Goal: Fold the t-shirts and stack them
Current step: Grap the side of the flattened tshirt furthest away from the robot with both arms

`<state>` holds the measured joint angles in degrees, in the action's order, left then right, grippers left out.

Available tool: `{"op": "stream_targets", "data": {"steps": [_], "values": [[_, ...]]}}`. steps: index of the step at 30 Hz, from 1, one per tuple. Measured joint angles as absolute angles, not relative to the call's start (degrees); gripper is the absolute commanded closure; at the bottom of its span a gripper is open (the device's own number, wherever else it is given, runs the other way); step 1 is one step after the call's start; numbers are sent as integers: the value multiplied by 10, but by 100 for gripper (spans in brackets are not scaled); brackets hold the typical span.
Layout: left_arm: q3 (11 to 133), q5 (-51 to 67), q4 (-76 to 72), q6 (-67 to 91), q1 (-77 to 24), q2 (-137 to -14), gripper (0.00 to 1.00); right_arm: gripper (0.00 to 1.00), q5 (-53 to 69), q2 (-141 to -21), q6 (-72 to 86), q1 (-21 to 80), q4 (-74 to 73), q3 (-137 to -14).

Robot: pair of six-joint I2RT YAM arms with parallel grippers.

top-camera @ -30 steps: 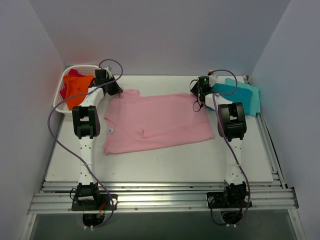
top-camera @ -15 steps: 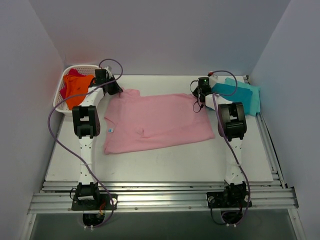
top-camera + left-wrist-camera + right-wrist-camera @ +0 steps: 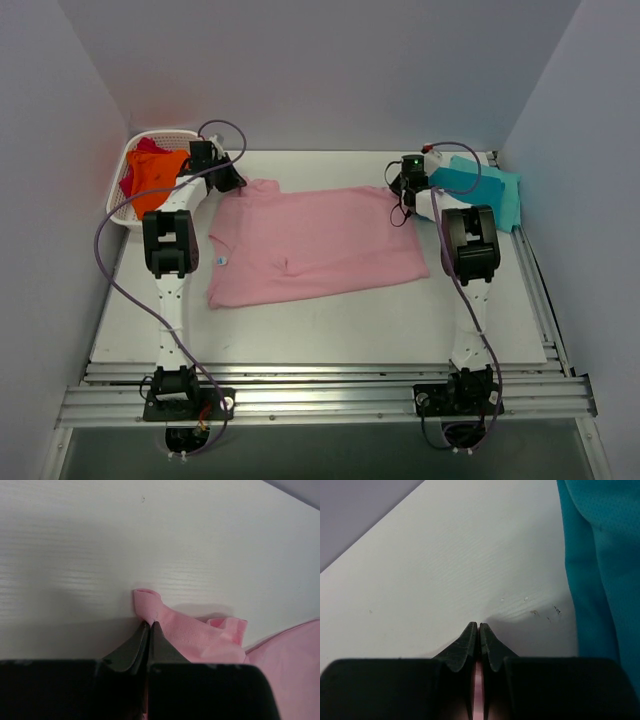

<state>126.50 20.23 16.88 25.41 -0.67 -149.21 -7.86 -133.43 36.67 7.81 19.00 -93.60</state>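
A light pink t-shirt (image 3: 310,245) lies spread flat in the middle of the white table (image 3: 330,330). My left gripper (image 3: 236,182) is shut on its far left corner; in the left wrist view (image 3: 150,624) the jaws pinch a bunched pink fold (image 3: 195,635). My right gripper (image 3: 402,196) is shut on the shirt's far right corner; in the right wrist view (image 3: 479,626) pink cloth shows between the closed jaws. Folded teal and turquoise t-shirts (image 3: 480,192) are piled at the far right, and a teal edge shows in the right wrist view (image 3: 600,565).
A white basket (image 3: 125,205) with orange and red clothes (image 3: 152,170) stands at the far left. Grey walls close in the table on three sides. A metal rail (image 3: 320,395) runs along the near edge.
My right gripper has shifted slightly to the right, drawing the shirt's far right corner toward the teal pile. The left arm has barely moved.
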Motion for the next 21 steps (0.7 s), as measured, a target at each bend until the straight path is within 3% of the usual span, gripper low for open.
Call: {"op": "stream_targets", "data": {"steps": [13, 21], "values": [[1201, 195, 159, 251, -7, -1398, 98, 100, -77, -1260, 375, 75, 190, -921], [1093, 188, 125, 239, -7, -1296, 98, 100, -71, -1202, 381, 75, 196, -866]]}}
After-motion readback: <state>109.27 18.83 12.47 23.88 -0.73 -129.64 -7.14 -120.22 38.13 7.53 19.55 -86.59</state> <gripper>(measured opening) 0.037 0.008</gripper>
